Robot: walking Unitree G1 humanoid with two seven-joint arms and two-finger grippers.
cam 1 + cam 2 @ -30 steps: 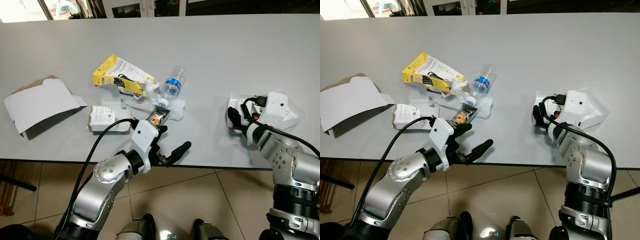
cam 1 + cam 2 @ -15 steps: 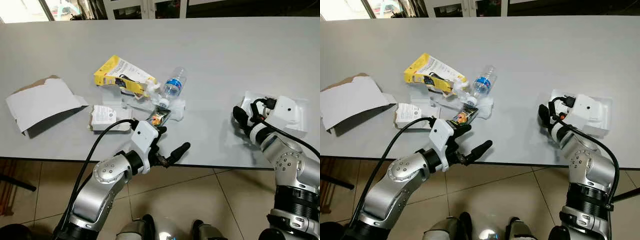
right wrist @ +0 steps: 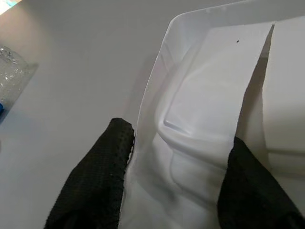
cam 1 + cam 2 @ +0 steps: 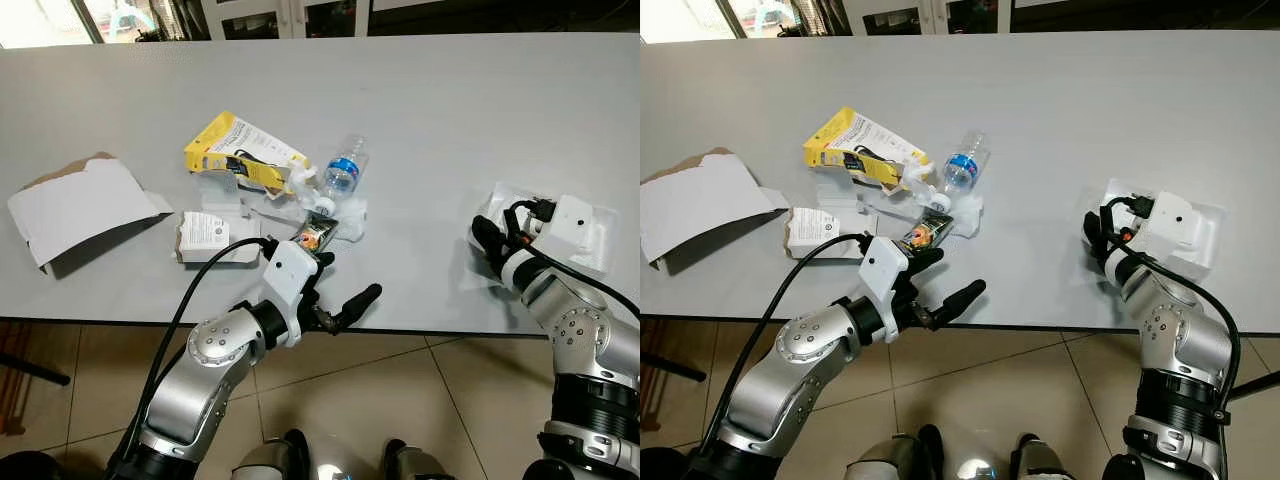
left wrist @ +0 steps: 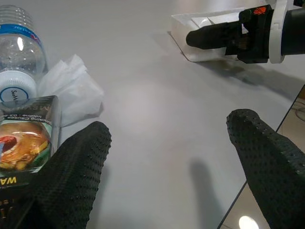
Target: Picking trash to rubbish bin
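One white plastic tray [image 3: 200,119] is straddled by the spread right pincer [image 3: 176,181], one bottle [image 4: 343,174] lies by the spread-wide left pincer [image 5: 167,157] on the table [image 4: 450,110].

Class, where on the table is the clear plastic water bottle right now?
In the left eye view the water bottle lies on its side near the table's middle, in the trash pile, just right of the yellow packet and above the crumpled tissue.
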